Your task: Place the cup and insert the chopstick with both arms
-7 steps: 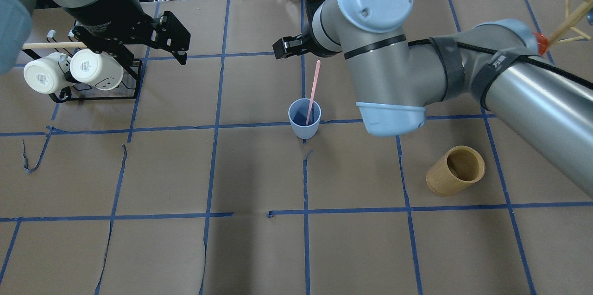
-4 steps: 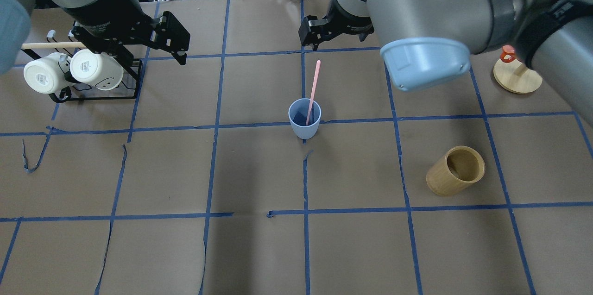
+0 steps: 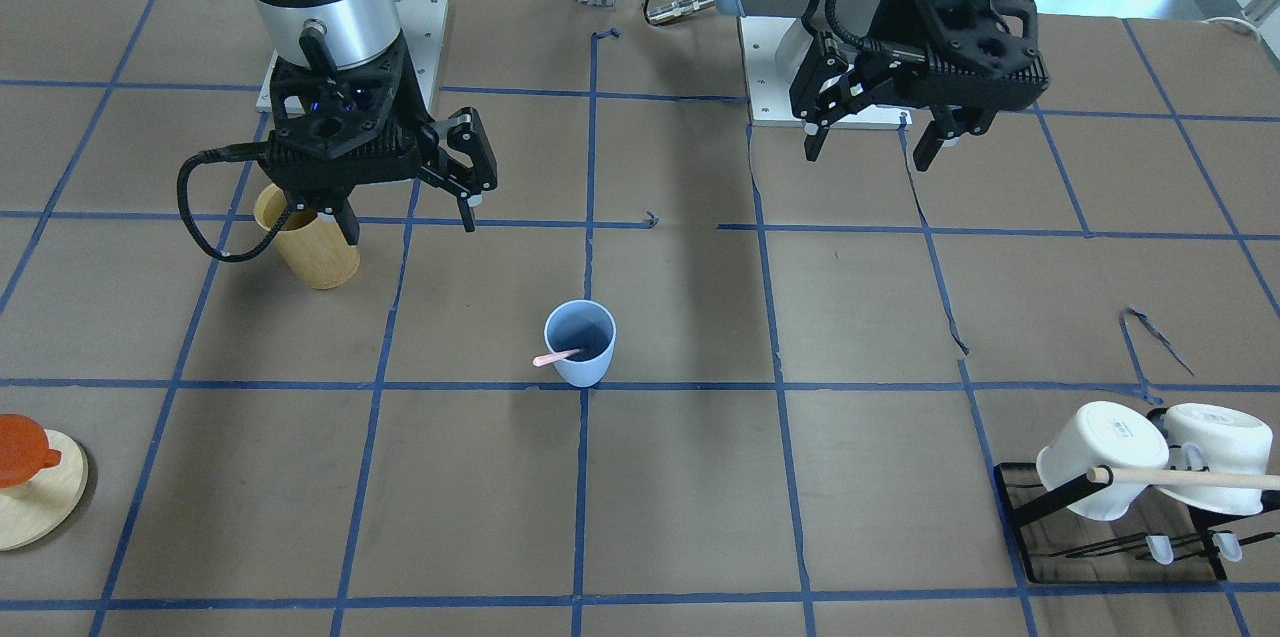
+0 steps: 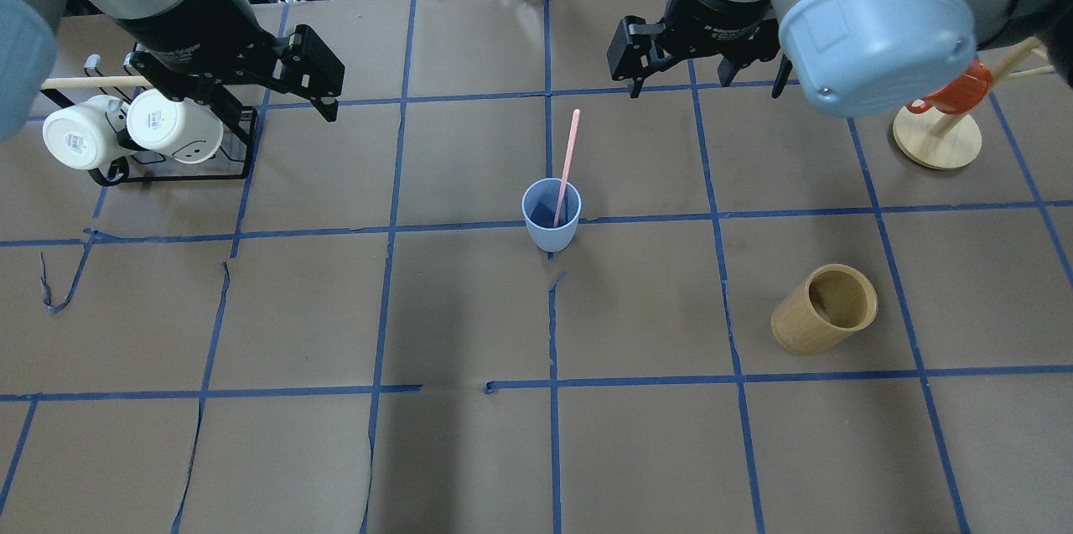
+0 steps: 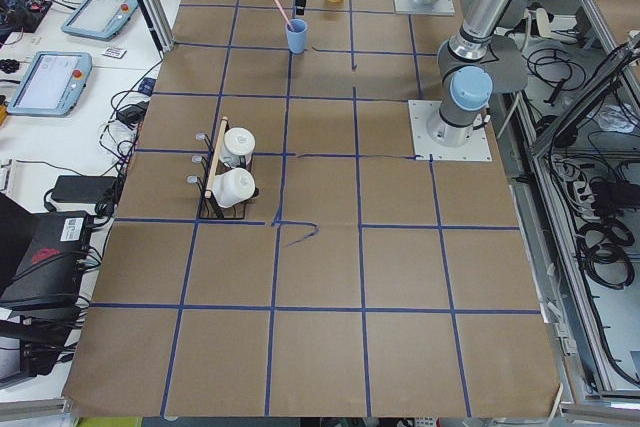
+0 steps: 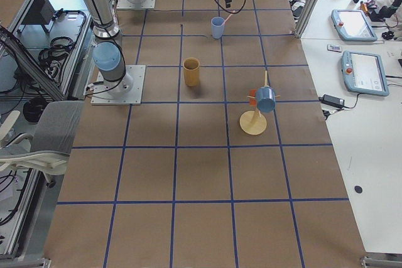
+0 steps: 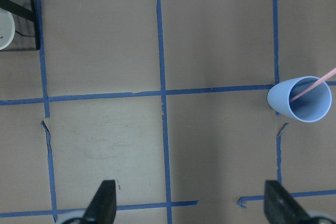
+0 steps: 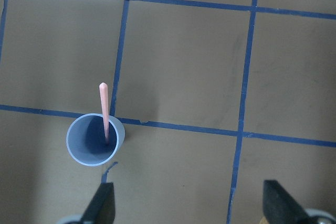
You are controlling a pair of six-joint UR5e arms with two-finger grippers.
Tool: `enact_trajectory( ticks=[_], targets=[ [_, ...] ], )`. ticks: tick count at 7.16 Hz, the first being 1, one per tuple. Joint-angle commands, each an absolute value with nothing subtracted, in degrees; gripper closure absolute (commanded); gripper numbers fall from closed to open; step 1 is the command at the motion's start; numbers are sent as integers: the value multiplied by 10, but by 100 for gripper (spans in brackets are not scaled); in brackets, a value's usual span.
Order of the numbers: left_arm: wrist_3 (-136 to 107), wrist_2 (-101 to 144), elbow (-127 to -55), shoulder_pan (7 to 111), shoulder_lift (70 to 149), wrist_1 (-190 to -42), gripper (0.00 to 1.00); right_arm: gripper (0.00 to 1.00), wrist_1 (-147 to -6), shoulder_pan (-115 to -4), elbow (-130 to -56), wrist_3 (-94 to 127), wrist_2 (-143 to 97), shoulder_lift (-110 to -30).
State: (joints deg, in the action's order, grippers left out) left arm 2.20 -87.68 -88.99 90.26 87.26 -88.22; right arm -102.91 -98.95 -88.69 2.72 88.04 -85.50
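Observation:
The light-blue cup (image 4: 551, 225) stands upright near the table's middle, on a blue tape line. One pink chopstick (image 4: 569, 152) leans in it, with its top tilted away from the robot. Both also show in the front view, the cup (image 3: 580, 345) and the chopstick (image 3: 553, 357). My right gripper (image 4: 708, 90) is open and empty, hanging high, beyond and right of the cup. In its wrist view the cup (image 8: 95, 141) lies at lower left. My left gripper (image 4: 281, 102) is open and empty, far left near the mug rack. Its wrist view shows the cup (image 7: 300, 100) at the right edge.
A tan bamboo cylinder (image 4: 824, 309) stands at the front right. A black rack with two white mugs and a long wooden rod (image 4: 142, 132) sits at the far left. A round wooden stand with an orange-red cup (image 4: 936, 136) is at the far right.
My right arm has swung away to the right from above the cup, its gripper open and empty. The cup, the chopstick and my left arm have not moved.

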Motion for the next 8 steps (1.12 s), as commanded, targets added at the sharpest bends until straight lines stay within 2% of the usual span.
enact_trajectory(
  ticks=[1, 4, 8],
  targets=[
    [22, -876, -891, 903, 871, -882, 0, 0, -944, -976, -875, 27, 888, -868],
    [22, -877, -891, 903, 871, -883, 0, 0, -891, -930, -872, 25, 887, -878],
    [22, -876, -891, 903, 871, -882, 0, 0, -891, -925, -873, -10, 896, -881]
  ],
)
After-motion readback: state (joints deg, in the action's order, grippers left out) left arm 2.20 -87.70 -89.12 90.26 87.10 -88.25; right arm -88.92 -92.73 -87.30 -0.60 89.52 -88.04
